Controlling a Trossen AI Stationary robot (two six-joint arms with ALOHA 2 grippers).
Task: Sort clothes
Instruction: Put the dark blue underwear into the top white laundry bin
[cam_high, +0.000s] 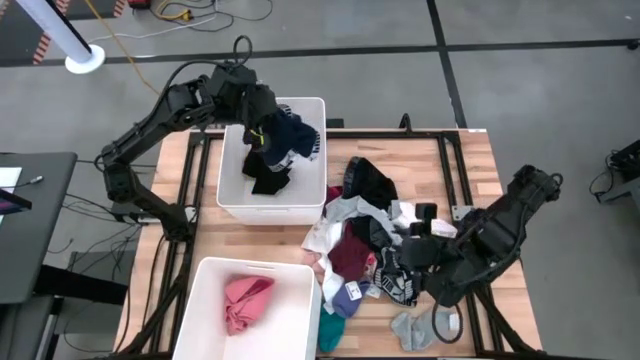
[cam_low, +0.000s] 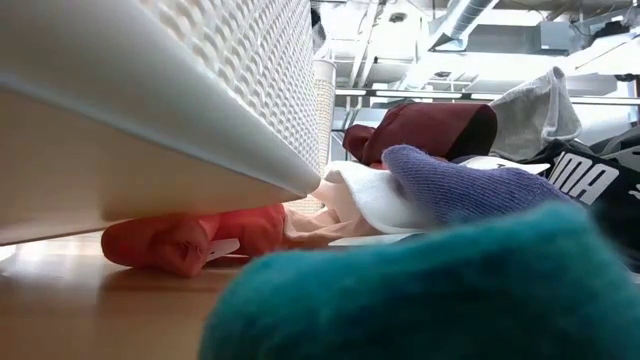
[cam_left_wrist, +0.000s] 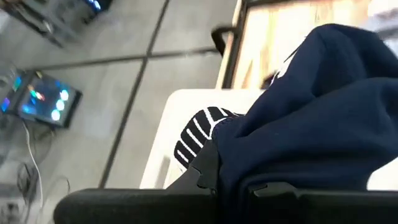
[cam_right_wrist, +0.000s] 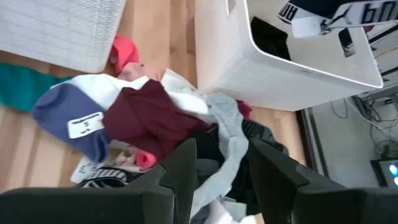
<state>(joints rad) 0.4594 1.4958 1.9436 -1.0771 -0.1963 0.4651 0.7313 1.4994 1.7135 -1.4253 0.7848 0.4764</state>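
High view: my left jaws (cam_high: 262, 135) clamp a limp navy garment (cam_high: 292, 135) over the far bin (cam_high: 230, 190); right jaws (cam_high: 412, 252) open above the bench pile (cam_high: 360, 235), soft, pinch a fold.

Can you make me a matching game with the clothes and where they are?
Things:
1. pink cloth
2. navy garment
3. maroon garment
4. grey sock

Places:
A. in the pile in the middle of the table
B. held by the left end effector over the far bin
C. inside the near bin
D. on the wood by the table's near edge, beside the right end effector

Pairs: 1-C, 2-B, 3-A, 4-D
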